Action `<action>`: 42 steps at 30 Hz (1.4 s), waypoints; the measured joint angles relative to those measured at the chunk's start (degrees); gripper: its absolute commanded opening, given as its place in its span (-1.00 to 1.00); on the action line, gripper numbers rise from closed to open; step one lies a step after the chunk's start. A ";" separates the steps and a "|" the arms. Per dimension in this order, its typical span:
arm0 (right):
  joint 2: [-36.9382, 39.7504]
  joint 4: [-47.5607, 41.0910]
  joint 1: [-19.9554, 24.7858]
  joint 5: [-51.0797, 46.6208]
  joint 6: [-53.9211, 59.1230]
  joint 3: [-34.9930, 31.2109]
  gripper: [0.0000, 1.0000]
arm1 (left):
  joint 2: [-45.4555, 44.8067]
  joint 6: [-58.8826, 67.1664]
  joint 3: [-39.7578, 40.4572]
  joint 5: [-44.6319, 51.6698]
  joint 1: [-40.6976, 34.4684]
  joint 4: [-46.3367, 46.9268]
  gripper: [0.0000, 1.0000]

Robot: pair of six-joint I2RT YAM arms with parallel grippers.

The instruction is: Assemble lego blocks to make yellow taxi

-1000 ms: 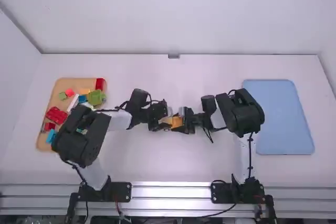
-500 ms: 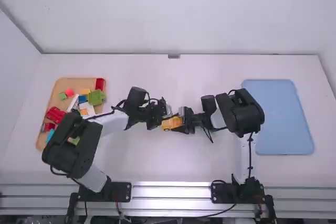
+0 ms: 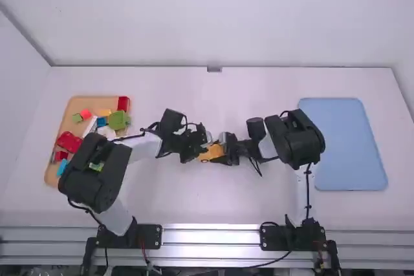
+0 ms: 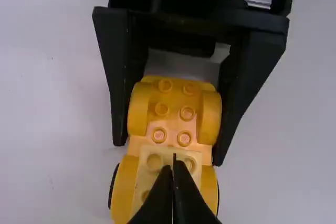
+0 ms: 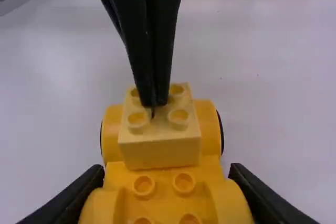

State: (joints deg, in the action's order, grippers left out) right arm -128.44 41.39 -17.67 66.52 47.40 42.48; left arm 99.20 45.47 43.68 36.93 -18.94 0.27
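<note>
Far left of the high view: one light-brown wooden tray, bearing loose plastic blocks. Among them, small square green block; glossy red piece, left part of the tray; light-blue block, lower left part; blue block; larger green block; upright-lying red block, upper right corner.

Left of centre: left gripper, black, two fingers, pressed together with no gap between them. Tips at the studded top of the pale-yellow, square plastic block, among its studs.

Centre of the high view: one taxi body, orange-yellow studded plastic, with rounded fenders at its sides and dark wheel edges. Pale-yellow block on top of it, toward the end at the left gripper; in the right wrist view, block in the middle, body below it down to the bottom edge.

Just right of centre: right gripper, black, two fingers, clamped on the taxi body, one finger against each side. In the left wrist view, these fingers flank the body from the upper part of the frame.

Far right: one flat blue tray, rectangular, rounded corners, lying on the white table.
</note>
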 measured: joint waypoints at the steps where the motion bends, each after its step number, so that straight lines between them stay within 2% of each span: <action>1: 0.00 0.00 0.00 0.02 -0.04 0.00 0.11 | 0.00 -0.15 0.09 -0.13 0.00 0.20 -0.96; 10: 0.00 -0.07 0.28 -0.02 -0.04 0.20 0.10 | 0.94 -0.61 0.09 0.31 -1.07 -2.62 -0.96; 18: 0.00 0.02 0.48 -0.24 -0.26 0.20 0.11 | 1.40 -0.46 3.85 -1.64 -1.36 3.28 -0.95; 19: 0.00 0.11 0.48 -0.37 -0.44 0.20 0.11 | 1.33 -0.42 4.24 -1.68 -1.27 3.96 -0.77; 20: 0.00 0.31 0.57 -0.72 -0.55 0.26 0.11 | 0.63 -0.13 4.63 -1.81 -0.90 4.94 -0.69; 22: -0.02 0.31 0.66 -0.98 -0.52 0.26 0.11 | -0.28 -0.20 4.70 -2.32 -0.52 5.14 -0.64; 23: 0.00 0.42 0.83 -1.31 -0.55 0.28 0.11 | -2.56 -0.37 4.70 -2.78 0.46 5.18 -0.38; 24: 0.00 0.46 0.96 -1.55 -0.57 0.28 0.12 | -4.66 -0.72 4.70 -3.15 1.31 5.25 0.09; 25: 0.00 0.46 1.03 -1.57 -0.59 0.31 0.12 | -5.90 -1.20 4.72 -3.26 1.75 5.33 0.41; 26: 0.00 0.46 1.25 -1.77 -0.59 0.31 0.12 | -8.57 -1.95 4.72 -3.45 2.67 5.62 0.98; 32: 0.00 -0.31 2.08 -2.23 -0.74 1.16 0.14 | -21.57 -6.97 5.64 -5.05 5.57 9.75 0.98; 36: 0.00 -1.88 2.10 -2.91 -0.92 2.43 0.16 | -26.64 -11.32 4.11 -9.42 5.53 8.63 0.98; 38: 0.00 -3.10 2.08 -3.15 -0.90 3.19 0.32 | -28.83 -13.73 2.10 -11.93 5.55 7.72 0.98; 41: 0.00 -4.33 2.08 -4.55 -0.68 4.20 0.68 | -32.04 -18.32 -1.92 -16.72 5.55 6.21 0.98; 42: 0.00 -4.42 2.10 -4.72 -0.70 4.31 0.69 | -32.39 -18.99 -2.40 -17.35 5.55 5.95 0.98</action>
State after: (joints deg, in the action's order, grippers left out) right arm -128.44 36.97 -15.57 61.80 46.70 46.78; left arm 66.81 26.48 41.28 19.57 -13.39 6.22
